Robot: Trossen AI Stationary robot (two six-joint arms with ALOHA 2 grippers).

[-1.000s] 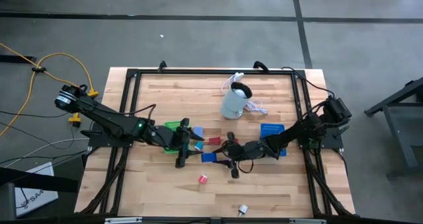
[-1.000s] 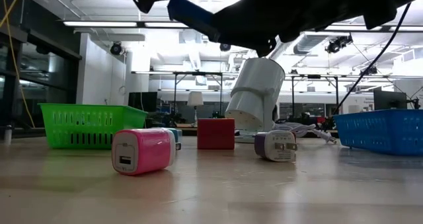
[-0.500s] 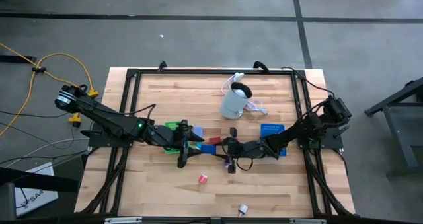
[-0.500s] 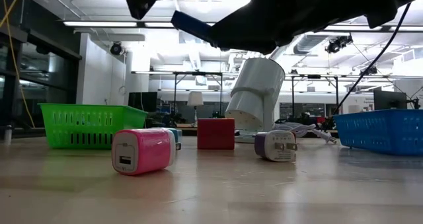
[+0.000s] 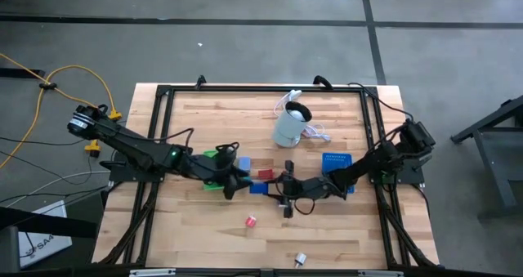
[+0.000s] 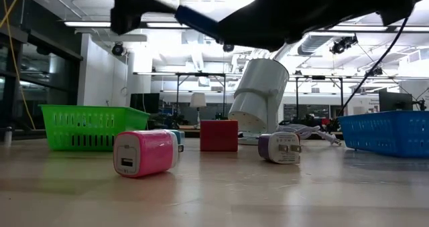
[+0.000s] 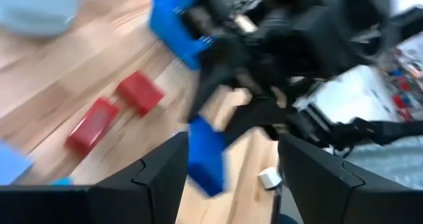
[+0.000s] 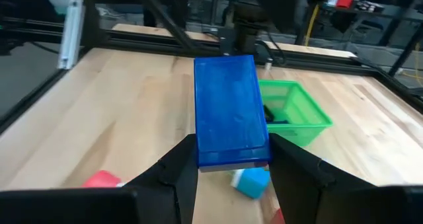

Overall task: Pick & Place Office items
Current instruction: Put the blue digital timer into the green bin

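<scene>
no legible writing on any item. right gripper (image 8: 228, 164) clamps a blue block (image 8: 228, 112); left gripper (image 7: 228, 168) fingers apparently apart, empty.

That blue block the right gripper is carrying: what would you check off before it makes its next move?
1. Grip: the right gripper is shut on the blue block, a finger on each side. Ok.
2. Lift: in the low view the block hangs well above the table. Ok.
3. Left gripper: open and empty, facing the block from close by. Ok.
4. Arms' clearance: both meet at mid-table in the high view; whether they touch, cannot tell.
5. Green tray: ahead of the block, opening partly covered from above by the left arm. Not clear yet.
6. Blue tray: partly under the right arm. Cannot tell.
</scene>
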